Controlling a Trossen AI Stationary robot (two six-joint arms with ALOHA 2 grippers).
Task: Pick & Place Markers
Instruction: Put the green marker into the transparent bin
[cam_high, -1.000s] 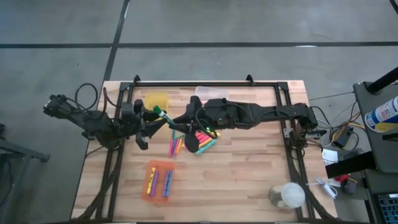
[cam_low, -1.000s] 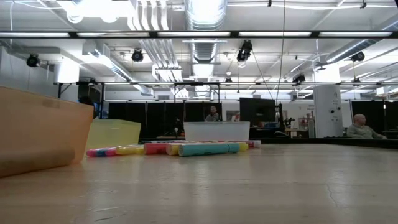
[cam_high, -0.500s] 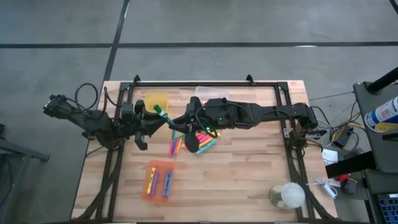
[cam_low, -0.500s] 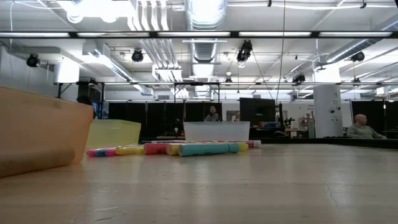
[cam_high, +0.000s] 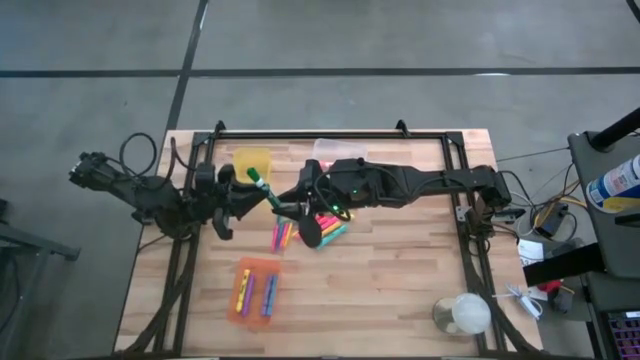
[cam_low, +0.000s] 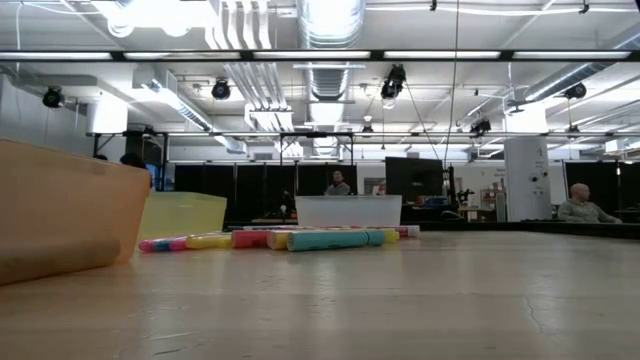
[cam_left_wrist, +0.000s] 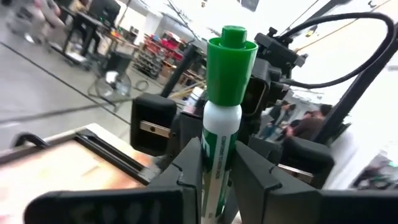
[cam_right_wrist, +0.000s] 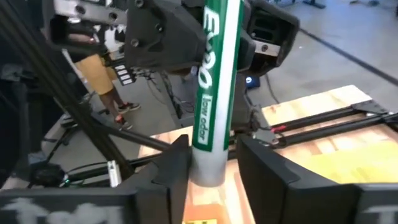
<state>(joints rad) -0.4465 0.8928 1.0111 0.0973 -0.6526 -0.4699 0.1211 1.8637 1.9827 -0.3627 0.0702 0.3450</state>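
Green marker (cam_left_wrist: 219, 130) base hidden, left end effector (cam_left_wrist: 217, 180)

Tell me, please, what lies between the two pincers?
In the high view, the green marker bridges the left pincer and right pincer.

— What do we see on the wooden table (cam_high: 400, 270)?
— At centre, loose markers (cam_high: 283, 236); at 7 o'clock an orange bin (cam_high: 256, 292); at 11 a yellow bin (cam_high: 251, 160); at 12 a clear bin (cam_high: 328, 148).

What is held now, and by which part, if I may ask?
Left pincer holds the green marker by its white barrel; right pincer flanks its tail.
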